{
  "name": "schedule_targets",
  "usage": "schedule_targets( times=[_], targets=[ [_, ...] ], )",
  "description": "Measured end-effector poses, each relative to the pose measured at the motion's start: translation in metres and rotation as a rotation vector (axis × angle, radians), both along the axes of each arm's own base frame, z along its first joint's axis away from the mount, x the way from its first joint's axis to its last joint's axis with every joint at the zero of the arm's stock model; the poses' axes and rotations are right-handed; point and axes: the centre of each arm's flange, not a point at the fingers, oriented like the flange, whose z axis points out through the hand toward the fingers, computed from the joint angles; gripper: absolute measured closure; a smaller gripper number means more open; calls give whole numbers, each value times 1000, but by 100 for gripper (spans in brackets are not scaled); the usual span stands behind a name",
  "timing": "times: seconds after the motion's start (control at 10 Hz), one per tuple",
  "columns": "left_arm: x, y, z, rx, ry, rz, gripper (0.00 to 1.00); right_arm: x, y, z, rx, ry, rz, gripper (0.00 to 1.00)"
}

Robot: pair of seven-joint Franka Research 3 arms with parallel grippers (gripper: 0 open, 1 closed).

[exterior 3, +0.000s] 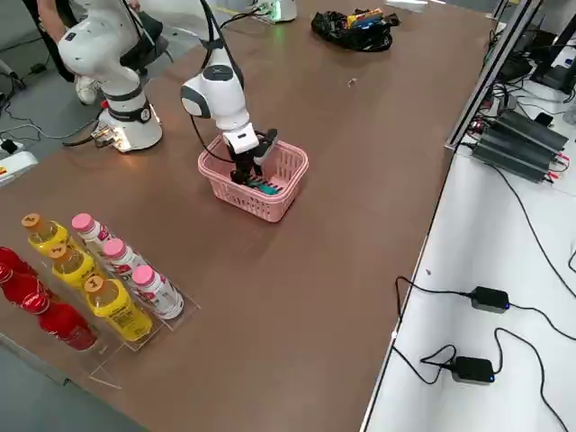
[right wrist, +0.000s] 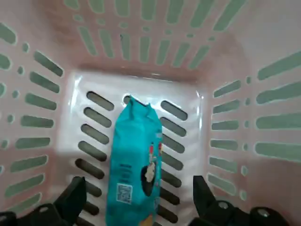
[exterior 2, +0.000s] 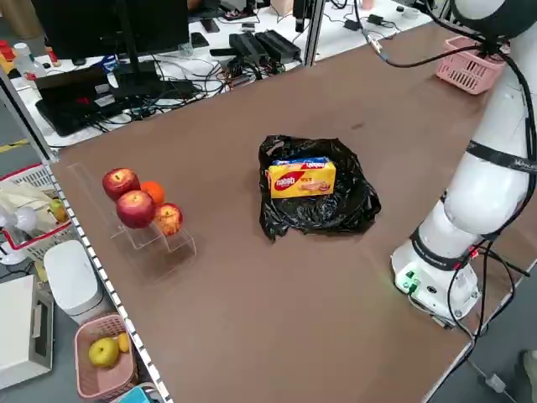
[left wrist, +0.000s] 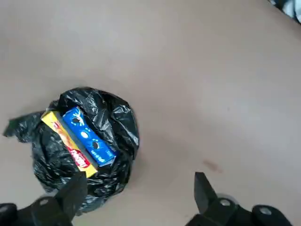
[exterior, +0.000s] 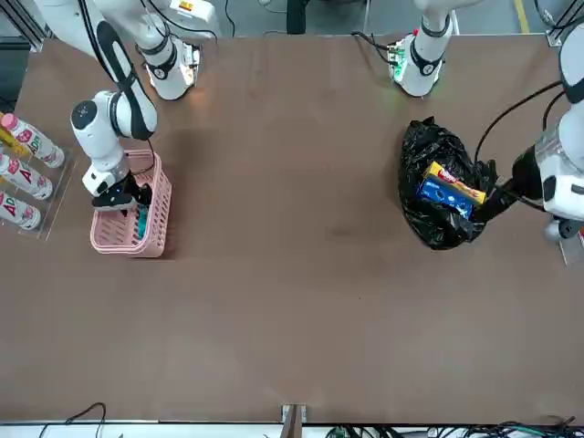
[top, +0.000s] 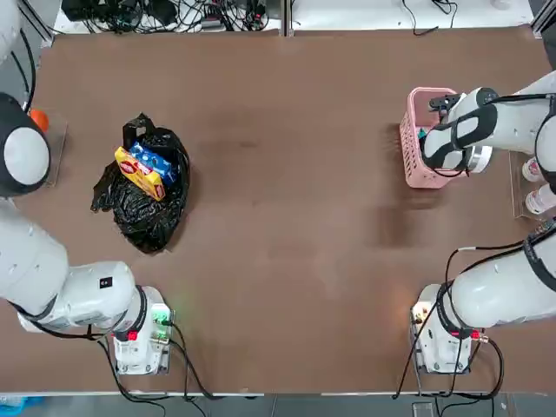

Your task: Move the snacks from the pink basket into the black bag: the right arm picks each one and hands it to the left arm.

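The right claw (right wrist: 138, 207), its fingers spread, points down into the pink basket (exterior 3: 256, 184); nothing is pinched between them. Directly below the claw, on the slotted basket floor, lies the teal packet (right wrist: 134, 165), the one snack within the basket walls. Beside the basket, on the side of the robot's right, a clear rack (exterior 3: 135, 346) carries white bottles with pink caps (exterior 3: 157, 291), yellow bottles (exterior 3: 119, 309) and red bottles (exterior 3: 61, 322). Well apart from the right claw, across the brown table (top: 287, 208), the left claw (left wrist: 141, 202) is likewise spread and empty, poised above the table near the black bag (left wrist: 113, 113). Upon the bag, side by side, rest the yellow packet (left wrist: 70, 144) and the blue packet (left wrist: 89, 136). Beyond the left claw, red apples (exterior 2: 136, 209) and an orange fruit (exterior 2: 153, 191) occupy a clear stand (exterior 2: 155, 243).
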Motion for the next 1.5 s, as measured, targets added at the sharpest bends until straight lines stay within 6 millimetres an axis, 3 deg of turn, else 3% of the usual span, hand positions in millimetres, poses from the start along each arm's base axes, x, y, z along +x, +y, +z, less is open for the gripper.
schedule_targets(
  times=[0.2, 0.5, 0.9, 1.2, 1.5],
  targets=[
    [-17, -17, 23, 6, -25, -231, 0, 1, 15, -2, 8, -4, -5, 4],
    [-32, -7, 52, 33, -69, -292, 0, 1, 17, -8, 3, -17, -8, 5],
    [-30, 12, 53, 67, -72, -287, 0, 0, 16, -13, 0, -11, -9, 12],
    [-29, -11, 47, 98, -62, -345, 0, 2, 15, -15, -2, -11, -11, 19],
    [-25, -25, 34, 80, -40, -379, 0, 3, 15, -14, -2, -13, -11, 36]
  ],
)
